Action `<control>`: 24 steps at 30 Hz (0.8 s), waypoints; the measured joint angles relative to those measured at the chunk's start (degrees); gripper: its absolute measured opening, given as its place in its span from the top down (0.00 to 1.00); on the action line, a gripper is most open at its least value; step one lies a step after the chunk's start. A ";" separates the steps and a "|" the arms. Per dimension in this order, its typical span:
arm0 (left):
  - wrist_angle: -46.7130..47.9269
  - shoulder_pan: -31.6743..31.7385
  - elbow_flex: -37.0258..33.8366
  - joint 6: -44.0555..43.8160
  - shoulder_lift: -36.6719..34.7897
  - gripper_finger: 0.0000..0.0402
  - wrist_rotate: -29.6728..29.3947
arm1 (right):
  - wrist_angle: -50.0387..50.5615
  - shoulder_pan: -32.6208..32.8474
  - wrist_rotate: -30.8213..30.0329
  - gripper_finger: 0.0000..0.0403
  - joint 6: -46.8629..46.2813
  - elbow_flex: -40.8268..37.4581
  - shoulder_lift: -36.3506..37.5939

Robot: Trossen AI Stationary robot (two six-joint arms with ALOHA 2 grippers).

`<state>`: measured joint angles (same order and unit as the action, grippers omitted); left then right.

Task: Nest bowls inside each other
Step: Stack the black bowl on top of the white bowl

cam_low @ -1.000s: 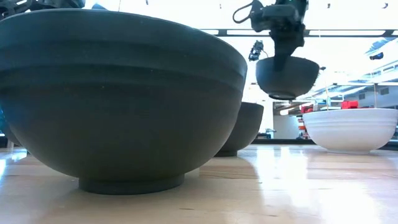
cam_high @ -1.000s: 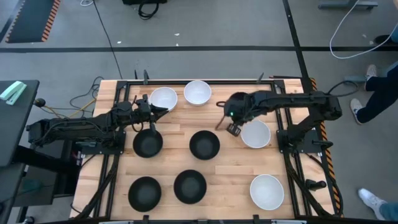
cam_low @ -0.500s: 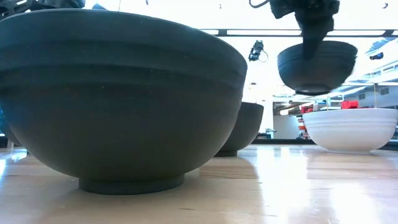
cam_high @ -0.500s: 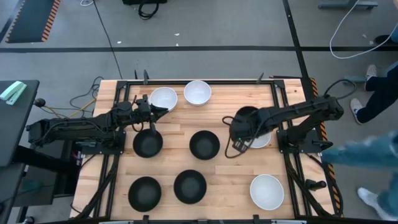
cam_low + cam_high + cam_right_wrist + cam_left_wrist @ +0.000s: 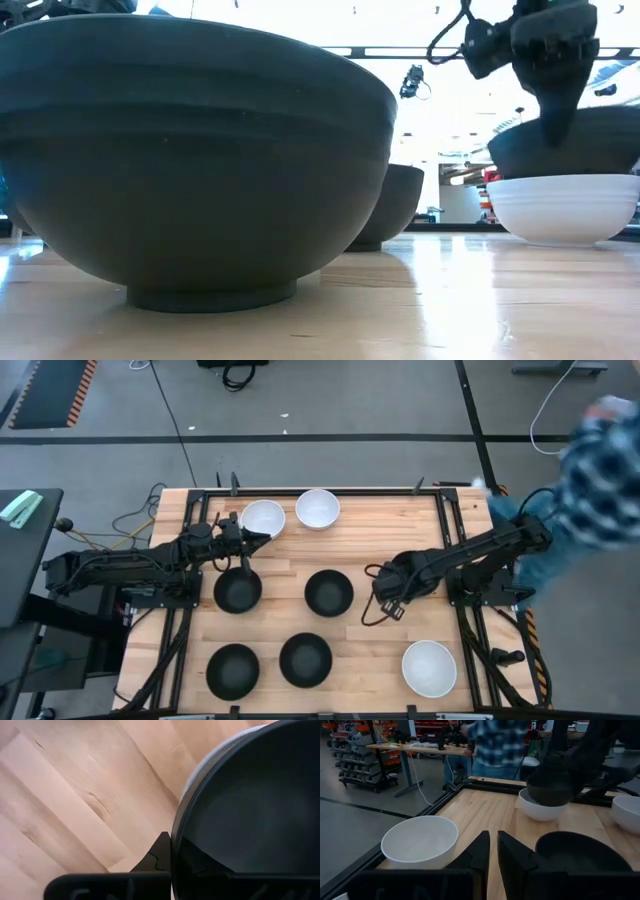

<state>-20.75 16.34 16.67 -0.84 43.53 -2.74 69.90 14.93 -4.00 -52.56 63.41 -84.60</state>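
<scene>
High view: the right gripper [image 5: 392, 592] is clenched on the rim of a black bowl [image 5: 570, 148] and holds it directly over a white bowl [image 5: 562, 207] at the right side of the bench [image 5: 370, 650]. In the low view the black bowl's bottom sits down inside the white bowl's rim, and the right wrist view shows a sliver of white rim around the black one.

Taking that white bowl as landmark: a black bowl [image 5: 329, 592] rests on the bench to its left, and further left is another black bowl [image 5: 238, 591], with the left gripper [image 5: 243, 548] at its far edge. The fingers [image 5: 479, 854] stand a narrow slit apart, grasping nothing visible. 2 more white bowls [image 5: 263, 518] [image 5: 317, 508] lie toward the far left corner. Nearer the front edge are 2 black bowls [image 5: 233, 670] [image 5: 305, 659] and 1 white bowl [image 5: 429, 667].

A person in a plaid shirt [image 5: 600, 435] stands beyond the bench's right edge.
</scene>
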 joint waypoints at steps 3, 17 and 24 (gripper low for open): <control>0.02 -0.02 0.00 -0.02 0.00 0.89 0.02 | -3.46 -0.61 1.03 0.99 0.51 -2.30 -0.02; 2.39 -0.20 0.00 -3.64 0.00 0.89 0.04 | -10.60 -4.59 1.70 0.99 3.07 -6.88 0.17; 4.42 -0.20 0.00 -4.96 0.02 0.90 0.02 | -10.97 -4.78 1.03 0.98 2.69 -6.96 0.15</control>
<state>-16.33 16.14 16.67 -5.80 43.55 -2.72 58.92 10.15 -2.97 -49.87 56.45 -84.44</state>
